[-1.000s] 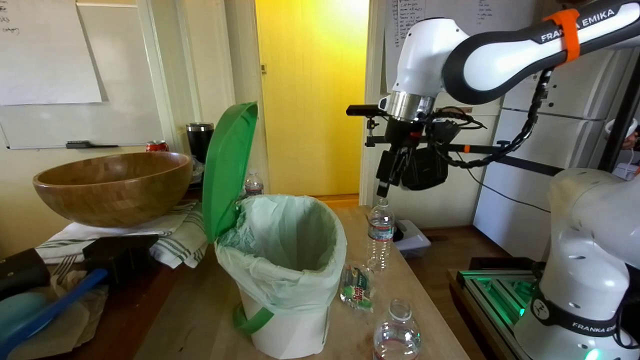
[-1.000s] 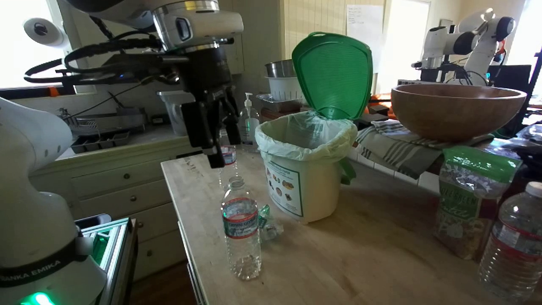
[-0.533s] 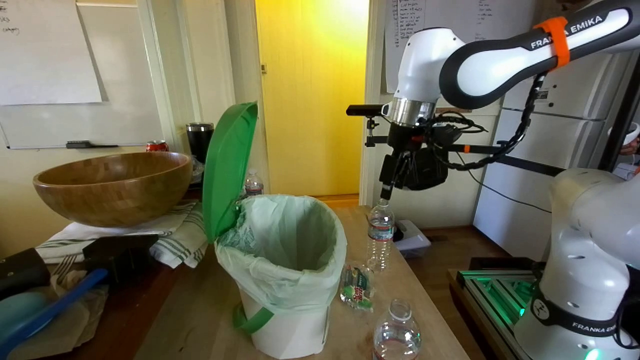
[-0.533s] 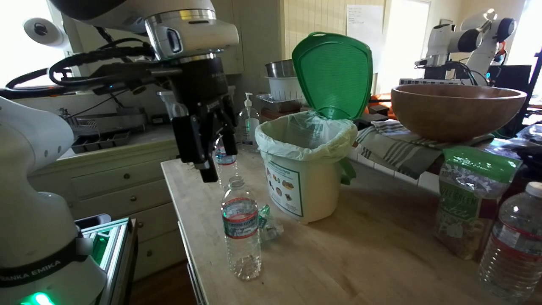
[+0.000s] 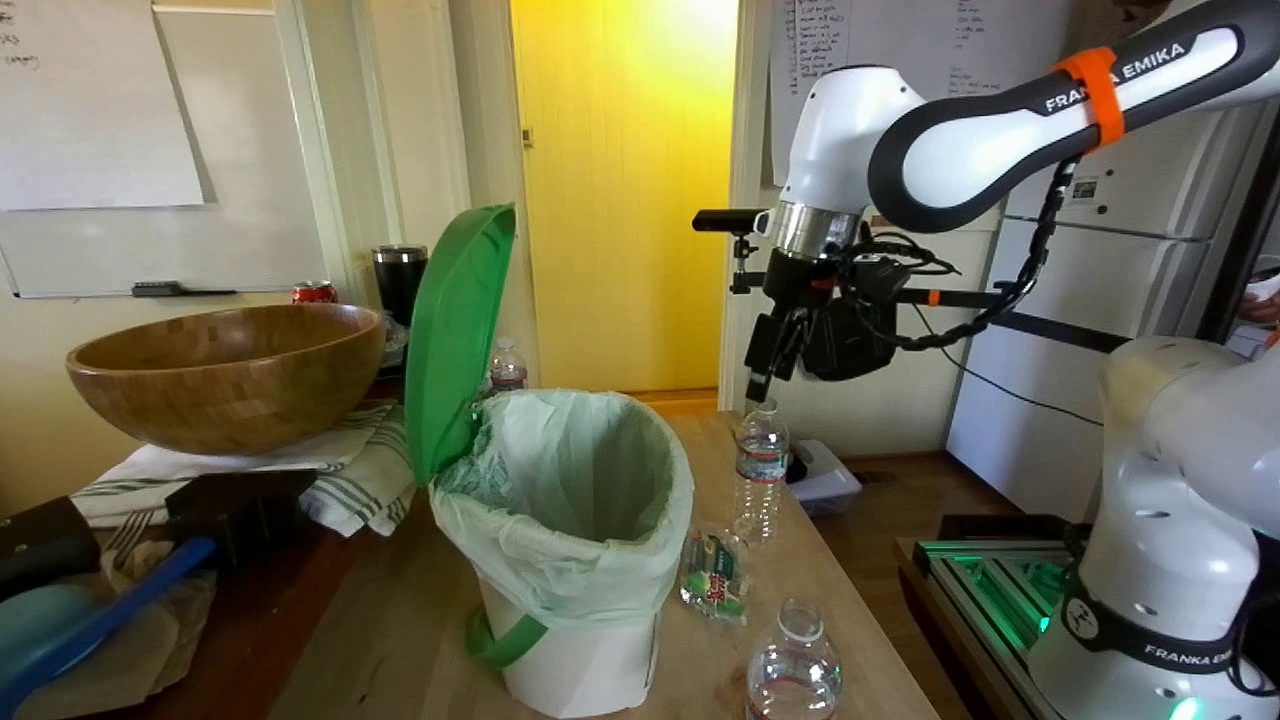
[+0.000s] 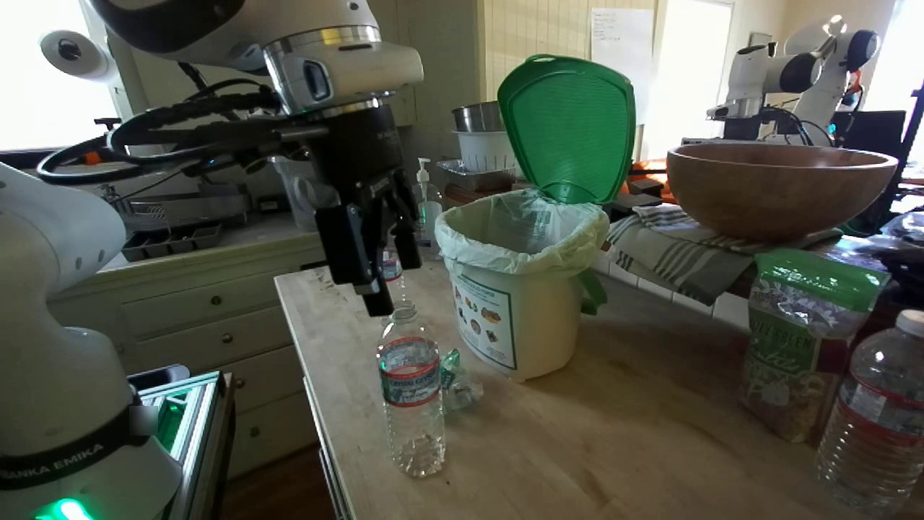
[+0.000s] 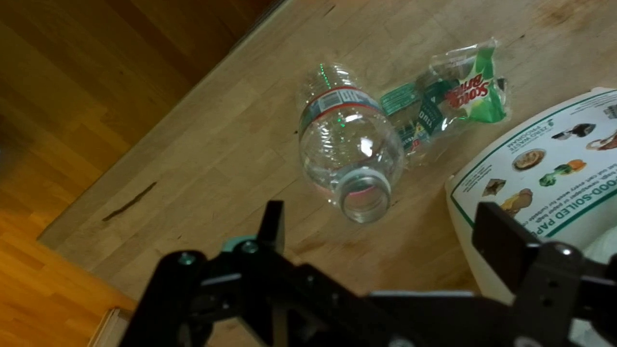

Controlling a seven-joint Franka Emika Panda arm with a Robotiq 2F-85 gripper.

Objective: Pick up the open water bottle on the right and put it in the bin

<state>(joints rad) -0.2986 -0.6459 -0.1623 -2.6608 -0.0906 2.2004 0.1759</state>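
The open water bottle (image 5: 763,460) stands upright near the table edge, clear, capless, with a red-banded label. It is the nearer bottle (image 6: 409,372) in an exterior view, and its mouth faces the camera in the wrist view (image 7: 349,140). My gripper (image 5: 762,385) is open and empty just above the bottle's neck, also seen in an exterior view (image 6: 395,285). In the wrist view the neck lies just beyond the fingertips (image 7: 380,212), not enclosed. The bin (image 5: 585,655) stands beside it, green lid raised and bag liner in place; its white wall also shows elsewhere (image 6: 545,325) (image 7: 465,226).
A crumpled Scotch-Brite wrapper (image 5: 715,575) lies between bottle and bin. Another clear bottle (image 5: 795,660) stands along the same edge. A capped bottle (image 6: 881,412) and a green-topped food bag (image 6: 808,339) stand past the bin. A wooden bowl (image 5: 230,385) rests on a striped towel.
My open gripper has come lower, swung slightly one way and then back, and now sits closer to the bottle's neck. The bottle and bin have not moved.
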